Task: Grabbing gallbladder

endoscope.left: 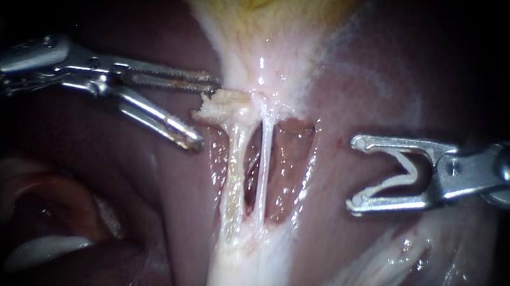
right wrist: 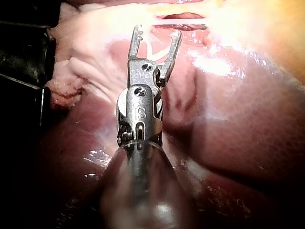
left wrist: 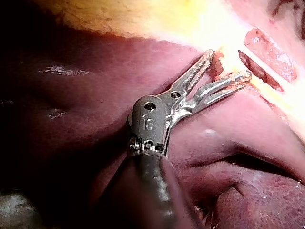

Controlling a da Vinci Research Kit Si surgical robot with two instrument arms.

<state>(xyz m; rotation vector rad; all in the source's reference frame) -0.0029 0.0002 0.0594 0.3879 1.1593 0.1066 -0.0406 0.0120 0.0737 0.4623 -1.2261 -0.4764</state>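
- The left instrument (endoscope.left: 207, 114) comes in from 9 o'clock in the endoscope view. Its jaws are spread wide and grip nothing. The toothed upper jaw lies level, and the lower jaw angles toward 4 o'clock.
- A ragged flap of pale tissue (endoscope.left: 224, 104) sits just at the mouth of those jaws, with the upper tip touching it or nearly so. The left wrist view shows the same gap with the flap at the tips. The open mouth seems lined up to close here, so the grab looks not yet made.
- The gallbladder (endoscope.left: 264, 3) is the yellowish body at 12 o'clock. It tapers down to a white neck at the centre, at about 1 o'clock from the left jaws.
- From the neck a thicker tube (endoscope.left: 235, 173) and a thinner tube (endoscope.left: 263, 169) run toward 6 o'clock. The dark red liver (endoscope.left: 371, 79) shows through the gaps beside them.
- The right instrument (endoscope.left: 355, 174) enters from 3 o'clock with its jaws parted and holding no tissue. It is well apart from the tubes, probably kept clear to leave the left one room.
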